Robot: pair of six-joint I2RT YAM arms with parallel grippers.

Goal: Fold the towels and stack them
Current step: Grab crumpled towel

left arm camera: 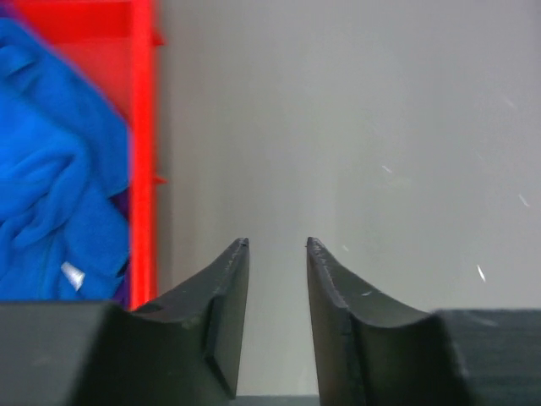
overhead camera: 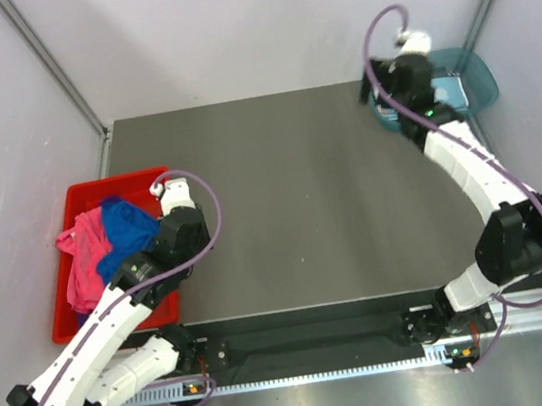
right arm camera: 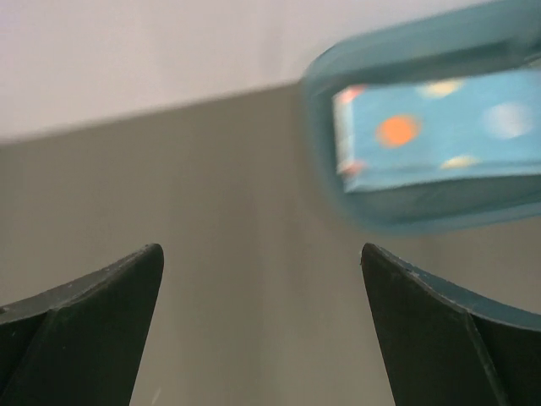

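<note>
Left tool (left arm camera: 277,245) parted partway, empty; right tool (right arm camera: 262,249) spread wide, empty, both over bare tabletop (overhead camera: 332,204). Risk on left: grabbing royal blue towel (left arm camera: 51,169) and pink towel (overhead camera: 80,265) together, heaped overlapping in red bin (left arm camera: 142,127); also clipping bin wall going in. Risk on right: bumping teal tray (right arm camera: 406,216), skewing folded dotted towel (right arm camera: 439,131) inside. Royal blue at left of left wrist view, beyond bin wall, up-left of fingertips. Dotted towel upper right of right wrist view, not between jaws.
</note>
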